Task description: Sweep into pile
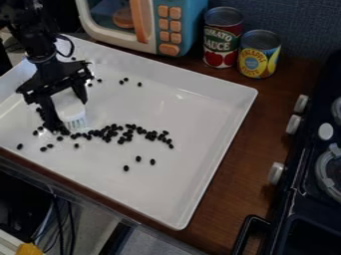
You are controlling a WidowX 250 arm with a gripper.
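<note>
The brown table (pixel 230 179) carries a large white tray (pixel 186 164). A black toy stove (pixel 299 204) stands to the tray's right, and a blue-and-white toy microwave (pixel 189 30) is behind its far edge. Over the tray's left part, the tool (pixel 69 112) is closed on a white brush (pixel 71 105), bristles down. Beyond the tray's far right side stand a red-labelled can (pixel 222 39) and a smaller yellow-and-blue can (pixel 258 56). Small black beans (pixel 126 134) form a loose band across the tray's middle, with strays on both sides.
</note>
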